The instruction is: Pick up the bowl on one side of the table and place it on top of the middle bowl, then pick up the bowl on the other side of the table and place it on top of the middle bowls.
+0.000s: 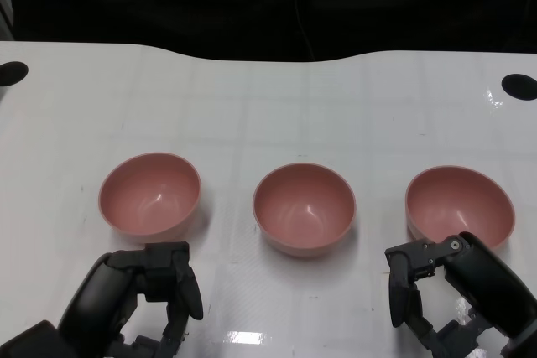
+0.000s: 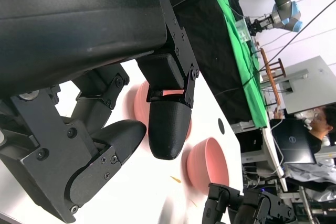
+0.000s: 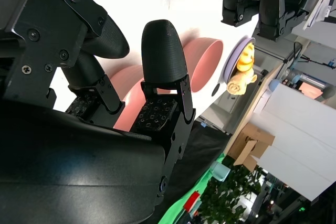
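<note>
**Three bowls in a row, both hands empty and waiting**

Three pink bowls sit in a line across the white table, all right way up w/ gaps between them. The middle bowl is the spot to stack on. Nothing is stacked yet, so I think this is the very start.

The left bowl is just past the left hand, a bit farther out on the table. The right bowl is just past the right hand, and this one looks closer: the hand's top edge sits right by the bowl's near rim. Can't tell if they touch.

So each hand has its own bowl straight ahead. Bowls are round, so no long side to line up w/. Either hand could go first; my guess is the right one, since it is nearer.

Fingers: left hand holds nothing. Its fingers are nearly shut and point toward the bowl, w/ a gap between thumb and the rest. Right hand is empty too; its fingers are nearly shut, and pink bowl shows through the gap.

Next move needs a short reach forward to get fingers over a rim, then a lift and a slide sideways to the middle.
</note>
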`<state>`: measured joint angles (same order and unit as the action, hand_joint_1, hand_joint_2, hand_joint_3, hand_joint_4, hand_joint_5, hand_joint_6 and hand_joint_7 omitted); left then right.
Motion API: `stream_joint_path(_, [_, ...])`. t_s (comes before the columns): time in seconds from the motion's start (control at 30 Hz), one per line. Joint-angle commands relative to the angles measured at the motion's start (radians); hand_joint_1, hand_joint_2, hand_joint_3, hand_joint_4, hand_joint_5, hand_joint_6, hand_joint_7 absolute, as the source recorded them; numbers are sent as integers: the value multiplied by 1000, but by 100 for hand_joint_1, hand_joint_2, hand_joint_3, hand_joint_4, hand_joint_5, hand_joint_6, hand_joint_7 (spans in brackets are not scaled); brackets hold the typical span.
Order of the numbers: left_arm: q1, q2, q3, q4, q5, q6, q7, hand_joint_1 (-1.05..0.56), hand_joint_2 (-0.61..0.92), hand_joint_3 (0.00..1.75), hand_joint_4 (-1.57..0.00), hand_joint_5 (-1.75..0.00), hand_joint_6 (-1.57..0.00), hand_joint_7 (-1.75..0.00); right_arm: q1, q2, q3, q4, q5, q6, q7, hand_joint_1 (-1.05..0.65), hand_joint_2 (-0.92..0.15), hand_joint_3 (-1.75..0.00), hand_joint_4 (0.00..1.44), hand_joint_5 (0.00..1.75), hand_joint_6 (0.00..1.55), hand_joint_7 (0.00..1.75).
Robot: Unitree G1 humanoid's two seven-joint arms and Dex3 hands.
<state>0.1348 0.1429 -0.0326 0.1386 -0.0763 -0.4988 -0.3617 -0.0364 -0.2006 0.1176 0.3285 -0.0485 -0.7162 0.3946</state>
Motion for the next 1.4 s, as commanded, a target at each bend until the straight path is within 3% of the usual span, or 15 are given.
stream_joint_path(0.03, [3, 17, 7, -5, 8, 4, 8, -10, 10, 170, -95, -168, -96, -145, -7, -22, -4, 5, 9, -1, 3, 7, 1, -175, 109, 163, 102, 141])
stream_joint_path(0.47, [0, 15, 11, 12, 14, -28, 13, -10, 10, 168, -94, -166, -95, -143, -6, -15, 0, -2, 8, 6, 0, 5, 1, -175, 108, 163, 103, 141])
stream_joint_path(0.67, [-6, 13, 15, 35, 72, -79, 59, -21, 19, 144, -90, -140, -94, -103, -8, -11, 1, 6, 2, -9, -8, 5, 1, -175, 109, 163, 103, 141])
stream_joint_path(0.7, [-4, 23, 16, 22, 156, -86, 107, -21, 20, 143, -90, -139, -95, -101, -8, -12, 2, 3, 5, -2, -6, 6, 2, -175, 109, 163, 103, 141])
stream_joint_path(0.8, [17, 55, 11, -67, 409, -32, 225, -37, 50, 83, -77, -115, -86, -59, -9, -12, 3, 1, 13, 8, -1, 5, 1, -175, 109, 163, 103, 140])
stream_joint_path(0.83, [25, 59, 7, -98, 460, 2, 243, -41, 65, 55, -73, -105, -83, -44, -9, -12, 3, 0, 14, 12, 0, 5, 1, -175, 109, 163, 103, 140])
stream_joint_path(0.9, [35, 61, -1, -133, 509, 43, 266, -43, 78, 30, -70, -96, -81, -30, -9, -11, 4, -3, 16, 18, 1, 5, 1, -175, 108, 163, 103, 140])
stream_joint_path(0.97, [44, 64, -9, -177, 559, 83, 285, -44, 83, 20, -70, -93, -81, -25, -11, -10, 4, -1, 17, 15, 1, 6, 1, -175, 108, 163, 103, 140])
stream_joint_path(1.03, [52, 68, -17, -225, 611, 124, 300, -44, 84, 13, -58, -88, -73, -19, -13, -8, 4, 3, 19, 9, 0, 6, 2, -175, 108, 163, 103, 140])
stream_joint_path(1.4, [27, 151, -57, -428, 972, 345, 308, -52, 87, 1, -41, -76, -55, -6, -19, -2, 7, 17, 15, 1, -3, 6, 1, -175, 108, 163, 103, 139])
